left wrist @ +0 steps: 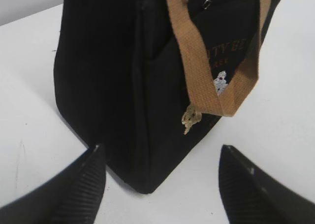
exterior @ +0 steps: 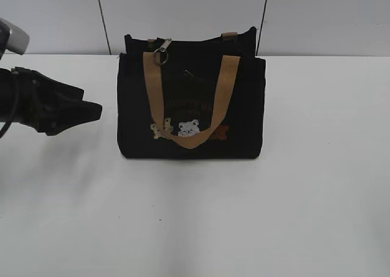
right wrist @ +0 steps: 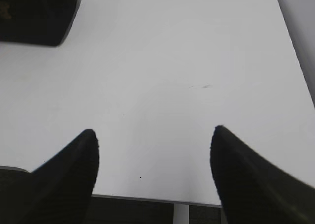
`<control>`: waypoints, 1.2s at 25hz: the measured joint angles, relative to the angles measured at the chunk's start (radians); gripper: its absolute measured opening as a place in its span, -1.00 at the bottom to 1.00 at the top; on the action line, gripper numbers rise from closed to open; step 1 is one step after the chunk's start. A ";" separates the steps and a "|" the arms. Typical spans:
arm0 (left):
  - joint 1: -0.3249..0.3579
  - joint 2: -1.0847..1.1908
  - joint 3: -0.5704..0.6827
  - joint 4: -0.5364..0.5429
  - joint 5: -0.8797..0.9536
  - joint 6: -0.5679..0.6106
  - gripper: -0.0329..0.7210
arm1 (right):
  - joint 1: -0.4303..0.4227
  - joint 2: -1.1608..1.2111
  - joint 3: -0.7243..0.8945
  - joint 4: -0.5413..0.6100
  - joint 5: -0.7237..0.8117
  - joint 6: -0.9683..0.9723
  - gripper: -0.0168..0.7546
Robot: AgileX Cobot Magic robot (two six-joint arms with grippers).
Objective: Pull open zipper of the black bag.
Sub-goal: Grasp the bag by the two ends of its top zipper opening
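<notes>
Black bag (exterior: 192, 106) stands just right of the open left hand (exterior: 91, 111), untouched.

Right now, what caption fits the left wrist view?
Open left pincer faces the black bag's end on the white table, touching nothing.

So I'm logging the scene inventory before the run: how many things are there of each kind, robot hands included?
Black bag: 1
Tan handles: 2, the rear one showing only as ends at the bag's top
Silver zipper pull: 1
Robot hands: 2, the left hand open beside the bag, the right hand open over bare table
Total: 6
</notes>
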 joint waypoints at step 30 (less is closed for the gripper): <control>-0.078 0.385 -0.292 -0.040 0.144 0.039 -0.67 | 0.000 0.000 0.000 0.000 0.000 0.000 0.43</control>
